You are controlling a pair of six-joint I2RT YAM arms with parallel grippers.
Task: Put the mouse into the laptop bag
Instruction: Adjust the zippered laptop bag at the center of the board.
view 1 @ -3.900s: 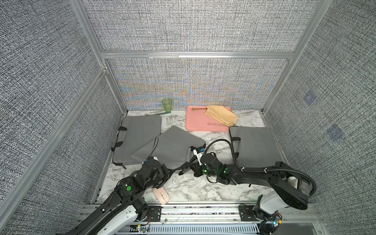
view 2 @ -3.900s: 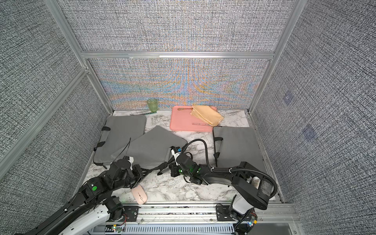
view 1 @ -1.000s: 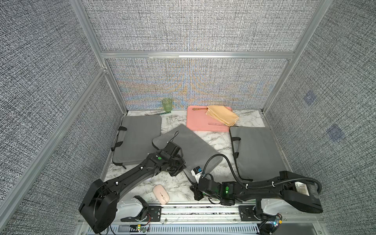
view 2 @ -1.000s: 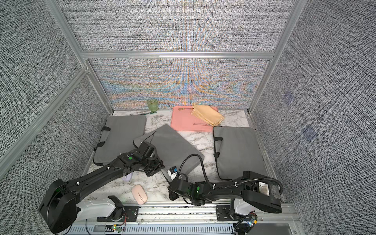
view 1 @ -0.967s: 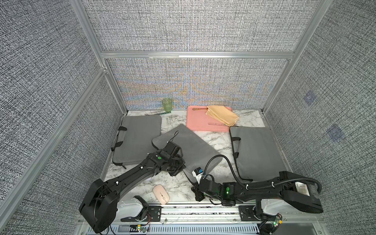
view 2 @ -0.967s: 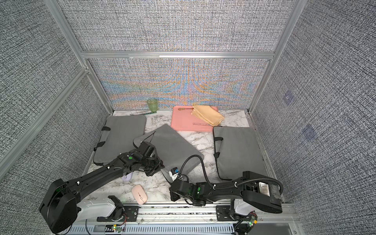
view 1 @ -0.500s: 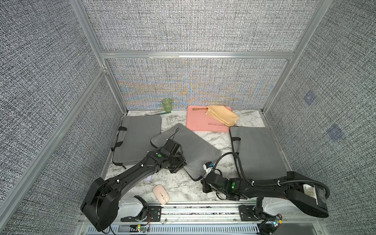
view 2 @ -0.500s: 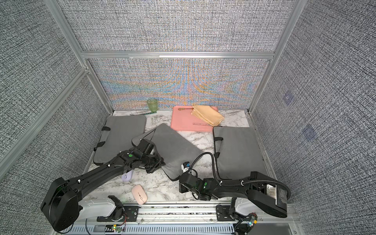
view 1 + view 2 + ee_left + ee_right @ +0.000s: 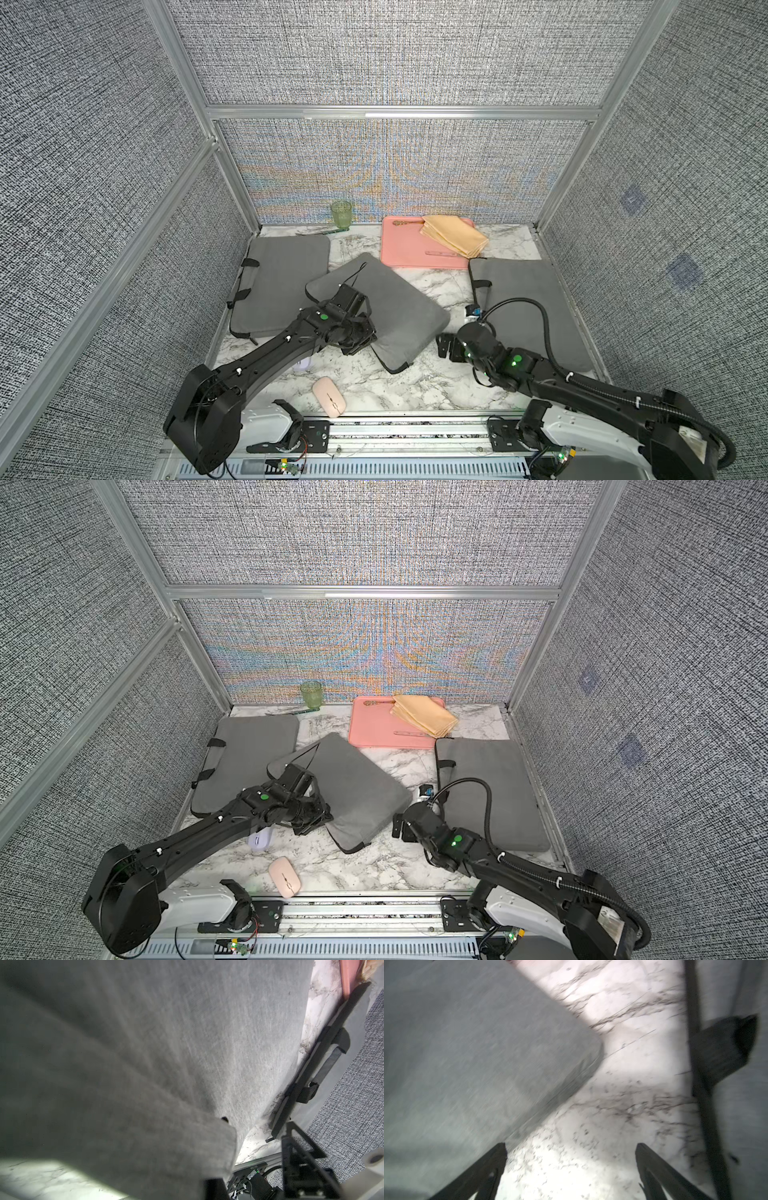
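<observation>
Trouble is most likely at the mouth of the laptop bag (image 9: 376,309), which lies slantwise in the middle of the surface (image 9: 436,286). The left gripper (image 9: 358,338) sits at the bag's front-left edge with its fingers closed, apparently pinching the fabric. The left wrist view is filled with grey cloth, so how much of the flap is caught cannot be told. If the pinch takes both layers, the mouth will not open. If it takes too little, the fabric may slip free when lifted.

The right gripper (image 9: 445,345) hovers by the bag's right corner, its fingers (image 9: 496,1159) spread wide over bare marble and holding nothing. The mouse (image 9: 329,397), pink, lies right at the front edge of the surface, apart from the bag. A careless sideways approach could nudge it off that edge. A lavender mouse (image 9: 259,839) peeks from under the left arm (image 9: 199,833), so the wrong one might be picked.
</observation>
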